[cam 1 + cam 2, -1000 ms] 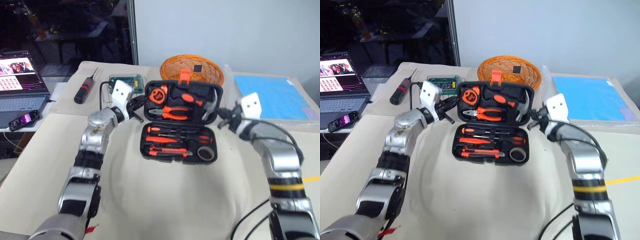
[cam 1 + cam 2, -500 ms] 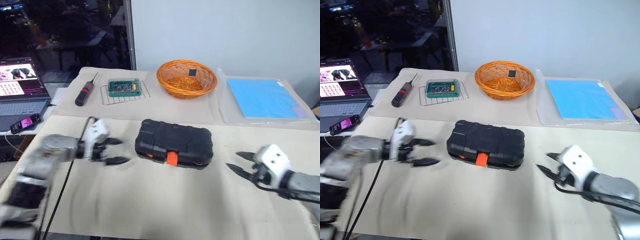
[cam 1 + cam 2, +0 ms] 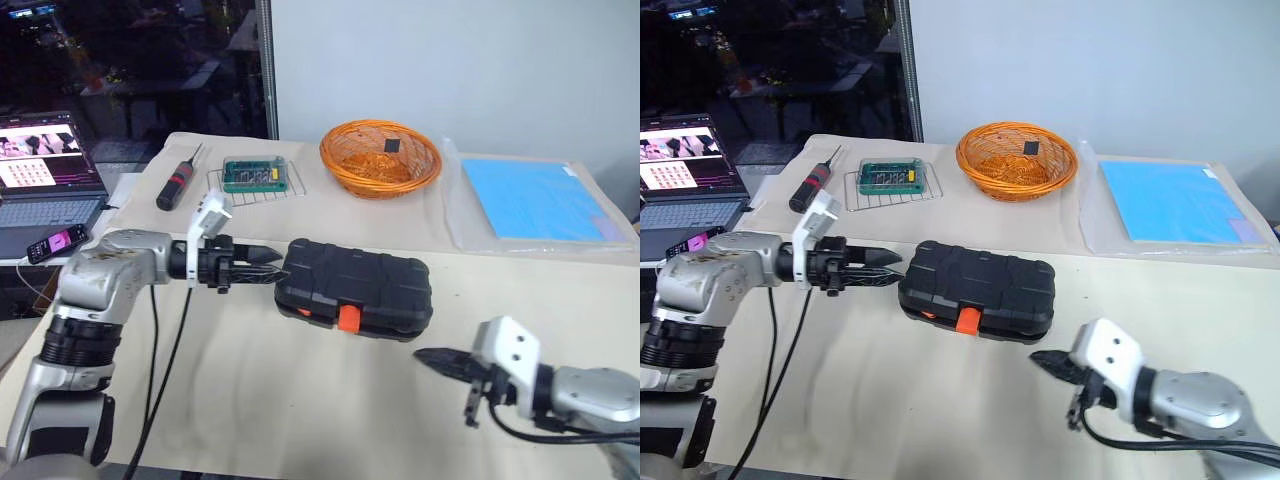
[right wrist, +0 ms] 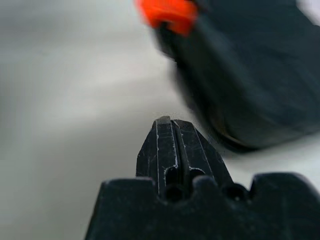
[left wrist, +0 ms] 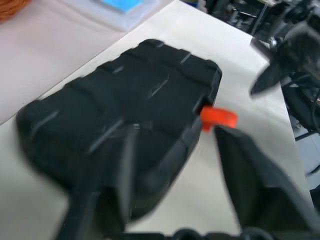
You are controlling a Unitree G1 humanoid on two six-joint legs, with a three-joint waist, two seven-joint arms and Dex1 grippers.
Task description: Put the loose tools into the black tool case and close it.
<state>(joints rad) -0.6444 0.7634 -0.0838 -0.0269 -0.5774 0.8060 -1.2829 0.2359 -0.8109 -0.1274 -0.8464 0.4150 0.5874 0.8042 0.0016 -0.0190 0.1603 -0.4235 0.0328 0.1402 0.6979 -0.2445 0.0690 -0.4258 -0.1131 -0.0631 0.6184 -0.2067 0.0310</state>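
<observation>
The black tool case (image 3: 355, 285) lies shut on the cream cloth in the middle of the table, its orange latch (image 3: 348, 318) facing me. The loose tools are hidden from view. My left gripper (image 3: 270, 270) points sideways at the case's left end, tips almost at the shell. In the left wrist view its fingers (image 5: 250, 175) stand apart, open, with the case (image 5: 125, 100) just ahead of them. My right gripper (image 3: 425, 357) hovers low, in front of and right of the case, shut and holding nothing. The right wrist view has its fingers pressed together (image 4: 167, 122) short of the latch (image 4: 167, 12).
At the back stand an orange wicker basket (image 3: 380, 158), a green box of bits (image 3: 252, 175) on a wire rack and a black-and-red screwdriver (image 3: 176, 186). A blue sheet (image 3: 535, 198) lies back right. A laptop (image 3: 50, 180) and a phone (image 3: 55, 243) sit far left.
A second ago the case stood open with both grippers at its lid; it is now shut. The left gripper has come to the case's left end. The right pulled back and shut.
</observation>
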